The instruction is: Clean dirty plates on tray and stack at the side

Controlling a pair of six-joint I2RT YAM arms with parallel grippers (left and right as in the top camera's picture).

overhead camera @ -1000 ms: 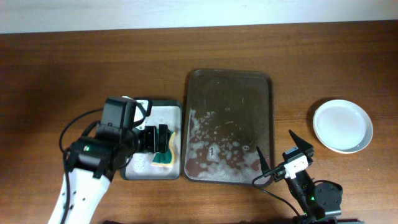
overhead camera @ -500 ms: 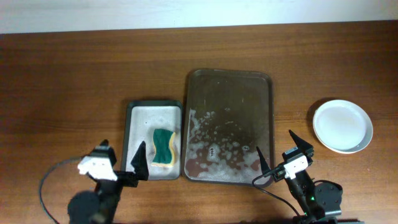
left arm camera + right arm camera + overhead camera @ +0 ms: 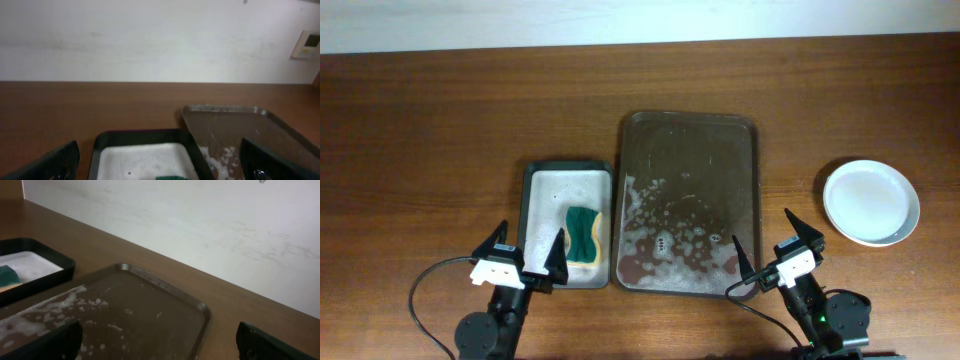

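Observation:
The dark brown tray (image 3: pixel 690 160) lies at the table's middle with white foam on its near half and no plate on it; it also shows in the left wrist view (image 3: pixel 240 125) and the right wrist view (image 3: pixel 145 315). White plates (image 3: pixel 871 201) sit on the table to the right as one round outline, with no red smears visible; I cannot tell how many are stacked. My left gripper (image 3: pixel 532 234) is open and empty near the front edge. My right gripper (image 3: pixel 761 226) is open and empty at the tray's near right corner.
A smaller grey-white tray (image 3: pixel 545 195) with a dark rim lies left of the brown tray, with a green and yellow sponge (image 3: pixel 584 237) in it. The same tray shows in the left wrist view (image 3: pixel 145 157). A pale wall stands behind the table.
My left arm has pulled back from over the sponge to the front edge, leaving the sponge in the small tray. The right arm has not moved.

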